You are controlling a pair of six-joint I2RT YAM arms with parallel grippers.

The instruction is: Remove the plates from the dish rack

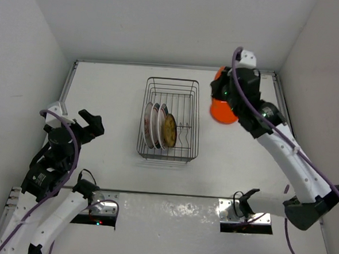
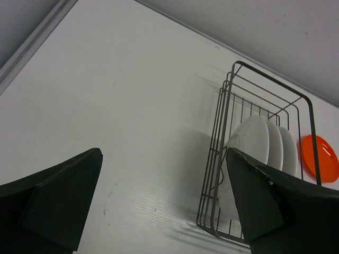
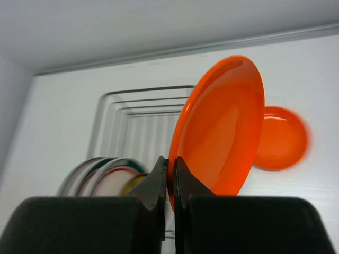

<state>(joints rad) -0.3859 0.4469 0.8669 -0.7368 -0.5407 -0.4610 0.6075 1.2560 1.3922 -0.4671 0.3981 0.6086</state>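
1. A white table is sitting between white walls.
2. The rack is holding plates on edge at its near end.
3. The right gripper is pinching an orange plate by its rim, right of the rack. The left gripper is gaping, empty.
4. The right wrist view is showing a second orange plate lying flat on the table beyond. The top view is not separating the two.

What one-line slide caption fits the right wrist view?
Right end effector pinches a round orange plate by its rim; a second orange plate lies beyond, grey wire dish rack behind.
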